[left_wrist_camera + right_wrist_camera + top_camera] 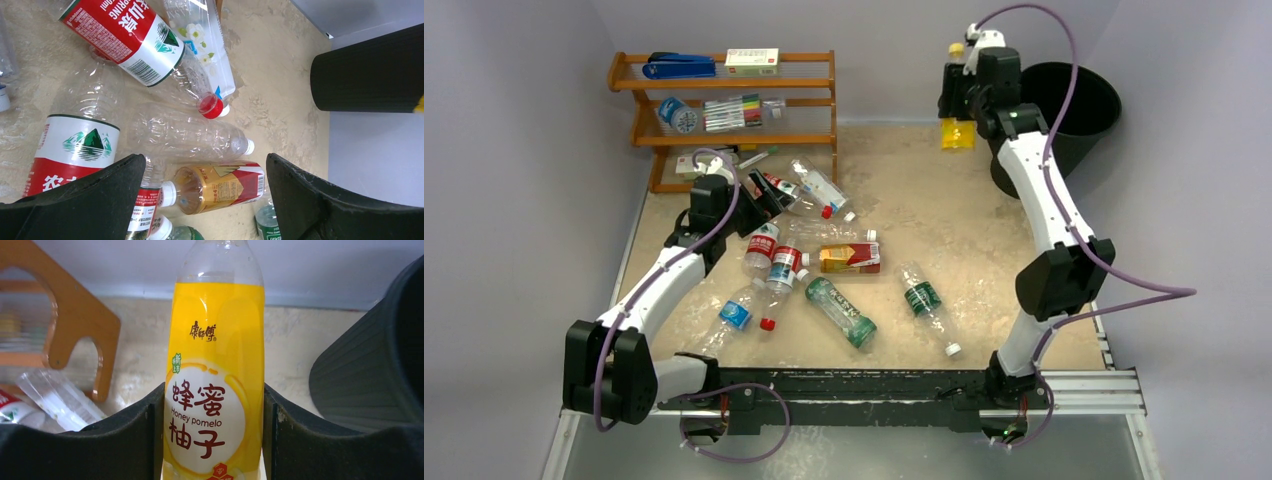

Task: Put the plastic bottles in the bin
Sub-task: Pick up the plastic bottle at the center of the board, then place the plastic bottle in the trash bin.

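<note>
My right gripper [959, 112] is shut on a yellow honey-pomelo bottle [215, 380], held upright above the table's far side, just left of the black bin [1074, 105]. Both pads press the bottle's label. The bin's ribbed wall [370, 375] stands close on the right. My left gripper [205, 162] is open and empty, hovering over a heap of lying bottles [804, 260]. Under it lie an orange-labelled bottle [220, 186], a clear crushed one [185, 135] and red-labelled ones [125, 35]. Two green bottles [841, 312] [927, 303] lie nearer the front.
A wooden three-tier shelf [724, 85] stands at the back left with a blue stapler [679, 67] and marker pens [732, 112]. Its leg [75, 325] shows left of the yellow bottle. The bin [370, 75] sits in the far right corner by the wall.
</note>
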Tool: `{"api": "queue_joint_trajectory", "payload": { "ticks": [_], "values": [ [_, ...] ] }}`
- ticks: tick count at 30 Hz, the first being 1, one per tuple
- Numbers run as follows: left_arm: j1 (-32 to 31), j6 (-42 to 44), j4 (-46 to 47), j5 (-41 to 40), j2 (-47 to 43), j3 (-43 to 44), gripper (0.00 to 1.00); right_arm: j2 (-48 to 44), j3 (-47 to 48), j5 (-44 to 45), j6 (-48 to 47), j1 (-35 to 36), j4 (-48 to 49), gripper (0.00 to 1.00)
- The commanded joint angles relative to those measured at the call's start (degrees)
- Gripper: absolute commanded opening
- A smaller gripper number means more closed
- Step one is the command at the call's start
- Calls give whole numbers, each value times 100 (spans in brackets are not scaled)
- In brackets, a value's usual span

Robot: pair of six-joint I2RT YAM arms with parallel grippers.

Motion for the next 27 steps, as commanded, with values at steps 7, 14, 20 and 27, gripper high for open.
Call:
{"api": "queue_joint_trajectory", "payload": {
  "ticks": [7, 14, 20, 27],
  "values": [
    [-25, 122, 74, 57, -225, 243, 91, 154, 1728, -190, 235, -718, -109, 43],
    [-24, 68, 101, 69, -192, 247, 91, 372, 2193, -408, 491, -1423, 353, 44],
    [-51, 1, 183, 71, -183, 242, 91, 675, 2550, -545, 906, -2077, 574, 44],
    [-51, 106, 71, 59, -100, 351, 91, 930, 2489, -317, 1180, -2514, 817, 45]
  ]
}}
